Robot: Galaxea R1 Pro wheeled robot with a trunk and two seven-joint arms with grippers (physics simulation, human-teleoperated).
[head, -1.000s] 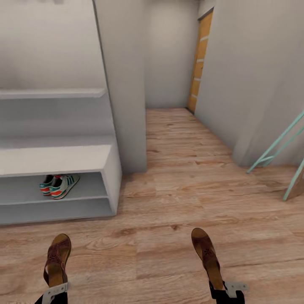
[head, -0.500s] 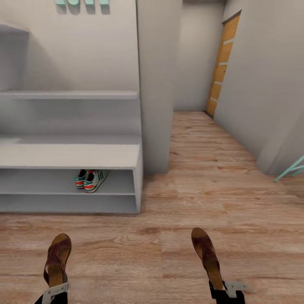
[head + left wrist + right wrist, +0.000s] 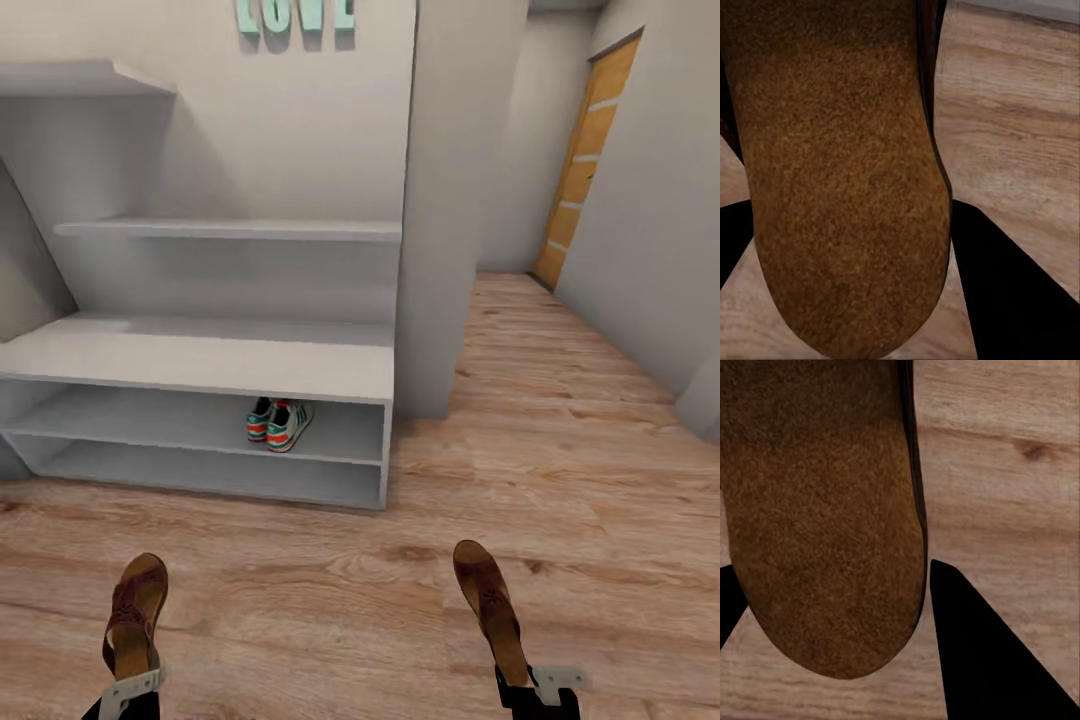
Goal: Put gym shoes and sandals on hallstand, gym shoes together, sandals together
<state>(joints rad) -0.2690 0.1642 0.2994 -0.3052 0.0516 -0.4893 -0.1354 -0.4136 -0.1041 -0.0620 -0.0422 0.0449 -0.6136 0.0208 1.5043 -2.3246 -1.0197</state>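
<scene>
- The carrying step is in hand: one sandal is held in each gripper, and the shoe rack [image 3: 200, 365] is faced from the corridor floor [image 3: 560, 450].
- The left gripper [image 3: 128, 690] is seen at 7 o'clock in the head view, its fingers clamped on the heel end of the left sandal [image 3: 135, 612]; the toe is pointed toward 12 o'clock.
- The right gripper [image 3: 535, 690] is seen at 5 o'clock, its fingers clamped likewise on the right sandal [image 3: 488, 605].
- In the left wrist view a grainy brown footbed [image 3: 840, 180] is pressed between dark fingers [image 3: 1012, 292]; the same is shown in the right wrist view, with the sandal [image 3: 817, 517] between its fingers [image 3: 982, 652].
- The two sneakers [image 3: 278, 422] are already set side by side on the upper open shelf of the rack, near its right end, heels outward; cream uppers, teal stripes and red-orange marks are made out.
- The sandals are seen as flat, dark brown and strapped, with a tan footbed.
- The next move is judged to call for a closer approach and a lowering of both arms, so that the sandals can be slid onto a shelf row next to each other, clear of the sneakers.
- Teal letters [image 3: 295, 14] are mounted on the wall at 12 o'clock.
</scene>
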